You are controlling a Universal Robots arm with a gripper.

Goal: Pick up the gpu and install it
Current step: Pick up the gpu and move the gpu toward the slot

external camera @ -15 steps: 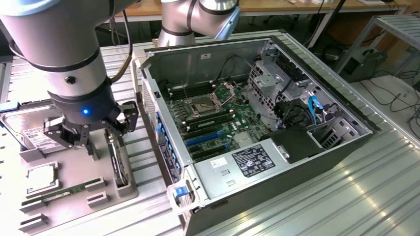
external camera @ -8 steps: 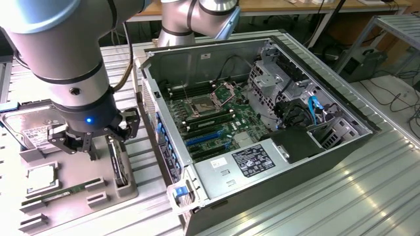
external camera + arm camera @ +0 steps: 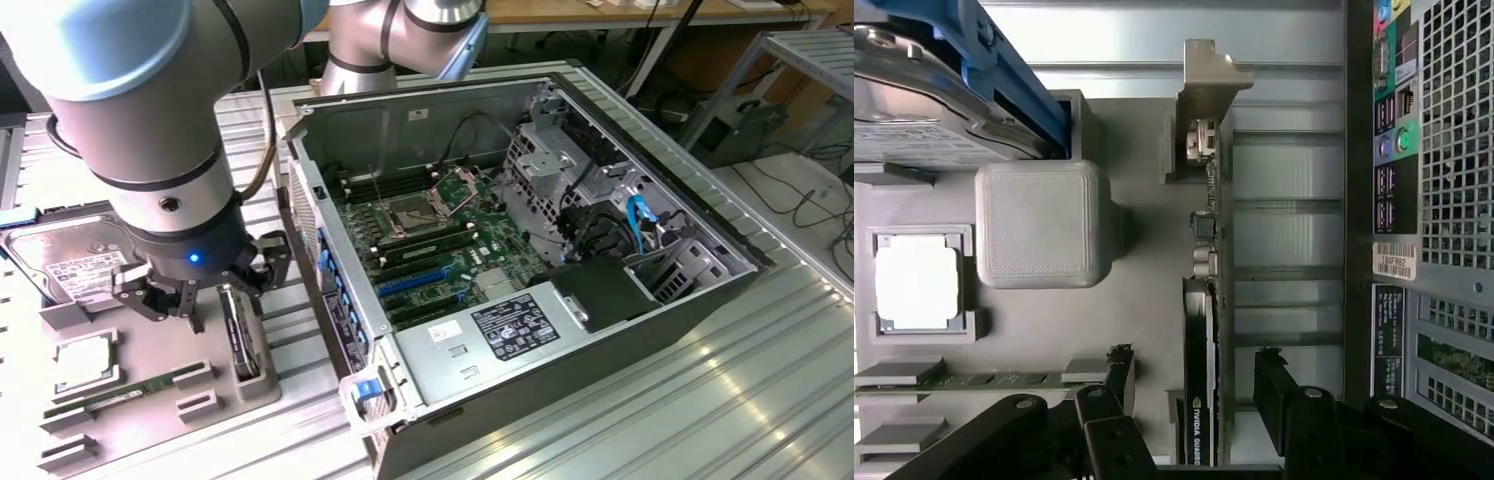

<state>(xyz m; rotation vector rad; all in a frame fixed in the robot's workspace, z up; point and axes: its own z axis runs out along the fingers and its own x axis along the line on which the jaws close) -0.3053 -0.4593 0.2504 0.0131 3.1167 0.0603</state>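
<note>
Bright, even light; glare streaks the ribbed metal surface [image 3: 694, 400] at the exterior view's lower right, dim inside the computer case [image 3: 400, 130].

the gpu [image 3: 1199, 420] has a glossy black plastic shroud and stands in a tray [image 3: 1039, 220] of matt grey plastic with a fine layered grain. the gripper [image 3: 1194, 358] has matt black jaws. beside the tray, the computer case [image 3: 1454, 130] is dull grey perforated sheet metal, on a desk [image 3: 667, 420] of ribbed, shiny bare metal.

gpu [image 3: 242, 340] on edge in tray [image 3: 147, 350], along the edge nearest case [image 3: 601, 350]; end effector [image 3: 224, 305] straddles it.
</note>
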